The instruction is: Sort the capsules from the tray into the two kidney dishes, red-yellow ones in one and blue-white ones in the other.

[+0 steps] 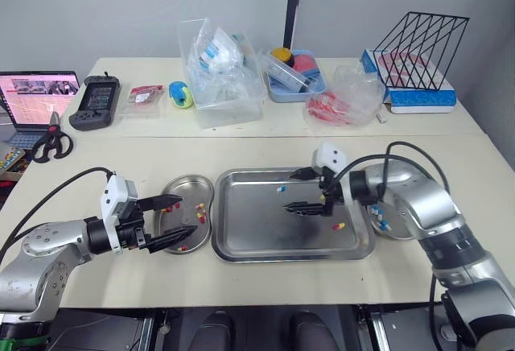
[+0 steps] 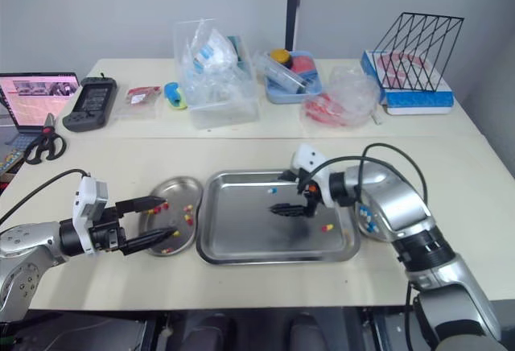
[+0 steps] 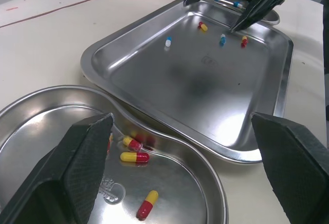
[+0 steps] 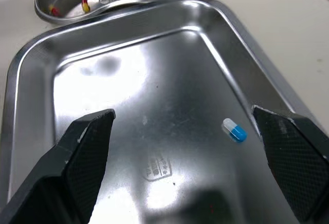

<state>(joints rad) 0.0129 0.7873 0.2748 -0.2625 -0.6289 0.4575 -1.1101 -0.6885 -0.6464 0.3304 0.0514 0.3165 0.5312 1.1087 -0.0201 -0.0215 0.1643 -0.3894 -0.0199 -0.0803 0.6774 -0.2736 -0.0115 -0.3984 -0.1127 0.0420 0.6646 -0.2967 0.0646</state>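
Note:
The steel tray (image 1: 241, 242) lies at the table's middle. It holds a blue-white capsule (image 1: 281, 189) near its far side and a red-yellow capsule (image 1: 338, 225) towards its right. My right gripper (image 1: 290, 191) hovers open just above the tray's centre, with the blue-white capsule (image 4: 234, 130) lying between its fingers. The left kidney dish (image 1: 191, 183) holds several red-yellow capsules (image 3: 134, 156). My left gripper (image 1: 187, 215) stands open and empty over that dish. The right kidney dish (image 1: 388, 230), partly hidden by my right arm, holds blue-white capsules.
At the table's left edge are a laptop and scissors, and on the far table sit a handheld console (image 1: 95, 101), a clear box of bags (image 1: 217, 69), a blue bin (image 1: 294, 73) and a wire rack (image 1: 418, 61). A cable loops above my right arm.

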